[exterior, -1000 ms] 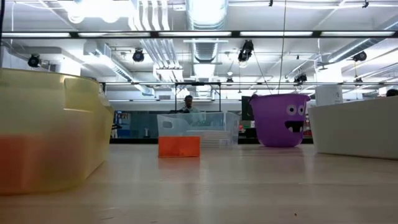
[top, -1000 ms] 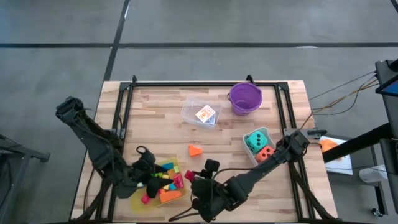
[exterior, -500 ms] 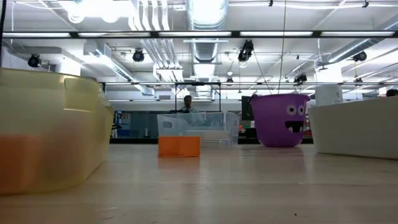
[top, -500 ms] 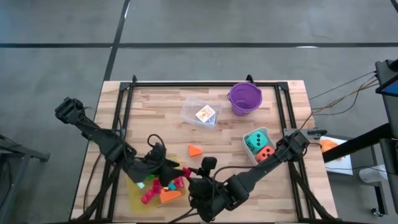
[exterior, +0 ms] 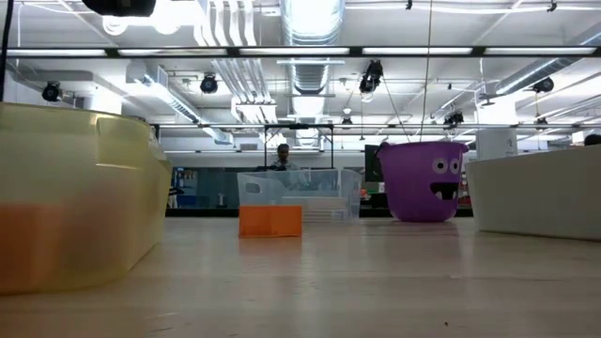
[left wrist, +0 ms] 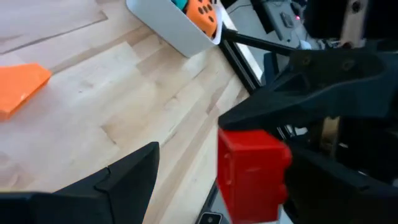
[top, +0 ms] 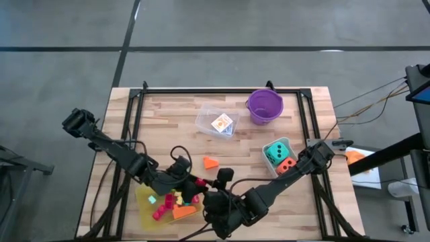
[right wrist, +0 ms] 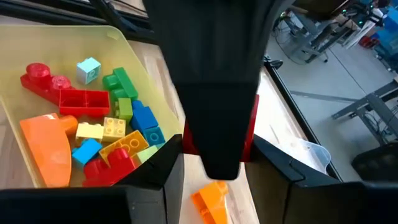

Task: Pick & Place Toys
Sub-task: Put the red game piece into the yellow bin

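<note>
Right gripper clamps a small red plastic brick [left wrist: 250, 174] above the bench [top: 175, 121], just past the yellow tray's [top: 144, 208] right edge, close to the left gripper. Left gripper's state: open, closing. Likely a handover or transfer: best kept slow, brick centred between the fingers, arms clear of each other. Brick's long axis appears upright between the fingers.

A wooden table [top: 168, 121] carries a clear tub [top: 216, 122] and a purple bucket [top: 265, 106] (side by side, apart), a white bin [top: 268, 163] near the right edge, a lone orange wedge [top: 211, 162] mid-table, and a yellow tray [top: 144, 205] at the near edge.
</note>
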Controlling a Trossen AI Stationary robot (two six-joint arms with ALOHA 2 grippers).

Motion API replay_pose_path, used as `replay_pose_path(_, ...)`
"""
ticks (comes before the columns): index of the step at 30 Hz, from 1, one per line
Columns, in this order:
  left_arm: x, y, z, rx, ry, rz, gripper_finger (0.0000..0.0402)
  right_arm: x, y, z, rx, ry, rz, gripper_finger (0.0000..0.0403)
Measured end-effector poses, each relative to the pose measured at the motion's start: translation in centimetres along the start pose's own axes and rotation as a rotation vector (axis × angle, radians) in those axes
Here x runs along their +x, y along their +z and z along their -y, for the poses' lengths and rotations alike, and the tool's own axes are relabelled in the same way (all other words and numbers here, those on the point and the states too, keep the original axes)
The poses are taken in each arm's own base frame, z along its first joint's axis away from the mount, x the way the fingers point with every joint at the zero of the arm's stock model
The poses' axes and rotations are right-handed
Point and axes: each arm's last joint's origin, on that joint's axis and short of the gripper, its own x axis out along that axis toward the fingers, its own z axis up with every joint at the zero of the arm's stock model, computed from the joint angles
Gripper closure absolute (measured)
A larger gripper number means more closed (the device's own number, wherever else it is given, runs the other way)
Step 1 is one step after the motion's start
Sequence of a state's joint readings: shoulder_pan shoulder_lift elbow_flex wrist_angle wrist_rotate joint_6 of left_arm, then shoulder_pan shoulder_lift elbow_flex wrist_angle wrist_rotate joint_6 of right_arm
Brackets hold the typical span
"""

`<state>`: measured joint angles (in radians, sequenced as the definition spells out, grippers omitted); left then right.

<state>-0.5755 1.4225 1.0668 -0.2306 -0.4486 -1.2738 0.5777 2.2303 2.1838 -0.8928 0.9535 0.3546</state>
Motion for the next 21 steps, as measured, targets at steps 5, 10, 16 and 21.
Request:
replay_pose_path(5, 0.02, 0.04, 0.03, 0.014, -0.004, 0.001, 0.0131, 0.0, 0.0, 0.0, 0.0, 0.0, 0.0, 0.0274)
replay_pose_path(10, 0.03, 0.09, 0.07, 0.013, -0.008, 0.003, 0.0219, 0.02, 0.0, -0.01, 0.0, 0.003, -0.001, 0.0274)
replay_pose_path(16, 0.02, 0.06, 0.18, 0.034, -0.025, -0.022, 0.0323, 0.07, -0.07, -0.11, -0.003, 0.008, -0.004, 0.0274)
replay_pose_path(21, 0.03, 0.03, 0.2, 0.037, -0.03, -0.037, 0.0322, 0.07, -0.01, -0.13, 0.017, 0.009, 0.001, 0.0262)
